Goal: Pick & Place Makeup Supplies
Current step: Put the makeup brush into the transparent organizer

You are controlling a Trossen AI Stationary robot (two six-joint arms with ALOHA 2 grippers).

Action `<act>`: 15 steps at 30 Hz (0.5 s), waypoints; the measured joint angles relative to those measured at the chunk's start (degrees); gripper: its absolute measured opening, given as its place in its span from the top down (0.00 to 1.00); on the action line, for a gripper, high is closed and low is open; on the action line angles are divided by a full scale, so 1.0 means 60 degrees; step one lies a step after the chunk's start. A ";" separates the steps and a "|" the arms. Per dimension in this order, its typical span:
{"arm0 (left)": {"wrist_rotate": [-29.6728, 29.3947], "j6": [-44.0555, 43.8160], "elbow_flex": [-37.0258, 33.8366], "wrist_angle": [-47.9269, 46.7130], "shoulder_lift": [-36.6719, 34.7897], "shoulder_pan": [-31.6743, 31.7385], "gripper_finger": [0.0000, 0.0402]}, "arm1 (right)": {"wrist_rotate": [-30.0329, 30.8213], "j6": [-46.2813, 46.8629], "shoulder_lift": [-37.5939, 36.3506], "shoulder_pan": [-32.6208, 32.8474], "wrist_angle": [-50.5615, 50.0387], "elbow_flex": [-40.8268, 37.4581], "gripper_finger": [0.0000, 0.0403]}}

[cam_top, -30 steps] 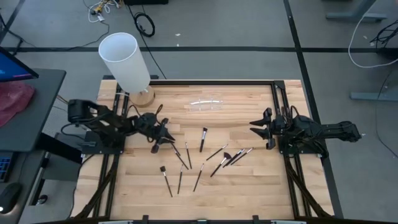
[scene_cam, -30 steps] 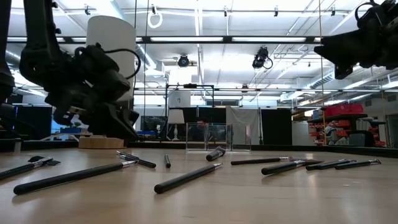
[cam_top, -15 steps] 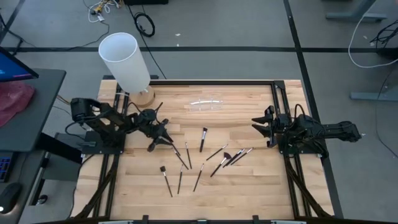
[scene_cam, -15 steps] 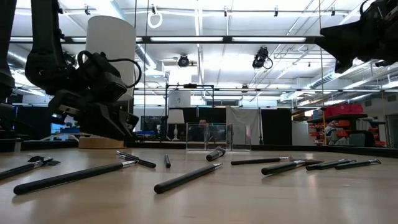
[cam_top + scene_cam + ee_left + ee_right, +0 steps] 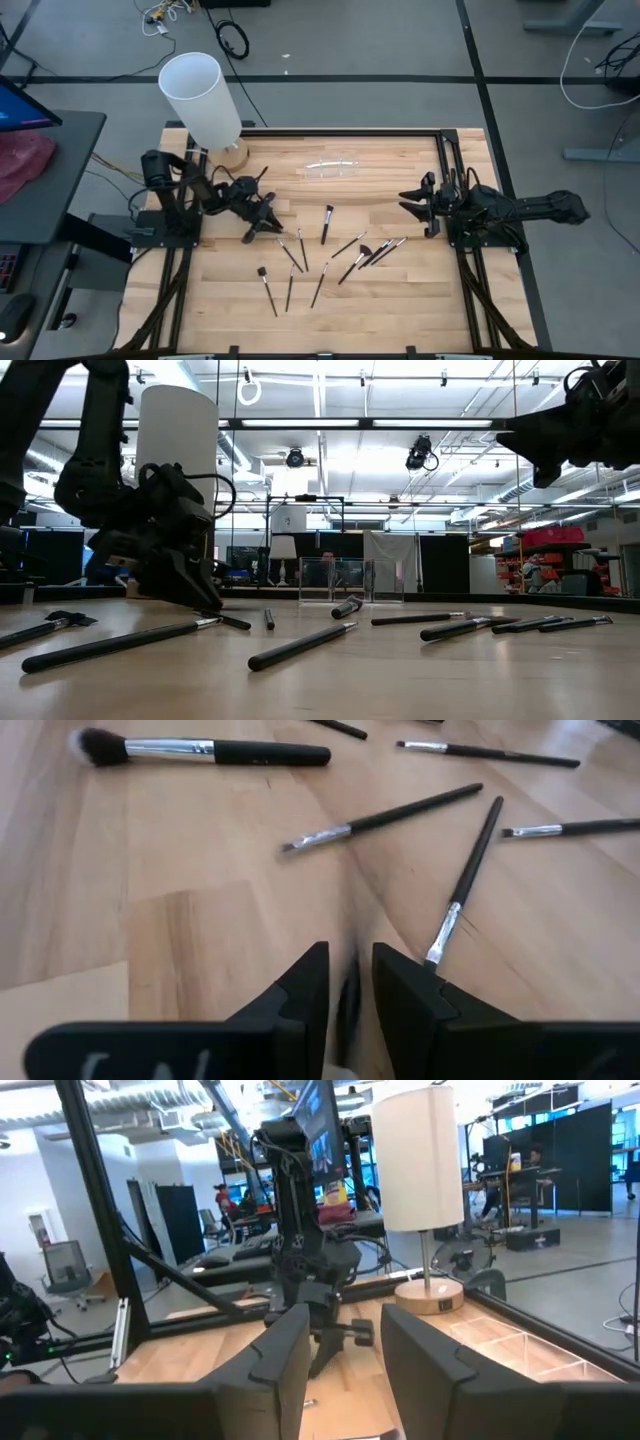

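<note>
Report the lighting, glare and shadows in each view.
Low view: bright ceiling strips backlight the scene, so the left gripper reads as a silhouette. High view: even light, faint shadows under the slim dark makeup brushes. Left wrist view: soft sheen on the pale wooden table. Right wrist view: the tall white cylinder stands bright.

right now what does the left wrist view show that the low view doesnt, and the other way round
Only the left wrist view shows a dark brush handle lying between the left gripper's fingers. Only the low view shows the right gripper raised well above the table, plus the white cylinder and the clear box. Both show the fluffy-headed brush and thin brushes scattered on the wooden table.
</note>
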 joint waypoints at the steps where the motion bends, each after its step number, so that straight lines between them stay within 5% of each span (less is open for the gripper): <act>1: 0.0079 -0.0003 0.0090 -0.0027 0.0112 0.0004 0.79 | 0.0003 -0.0004 0.0125 0.0000 0.0073 0.0000 0.68; 15: -0.0018 -0.0779 0.0423 0.0022 0.0529 -0.0015 0.91 | -0.0002 0.0098 0.1727 0.0004 0.1285 0.0000 0.68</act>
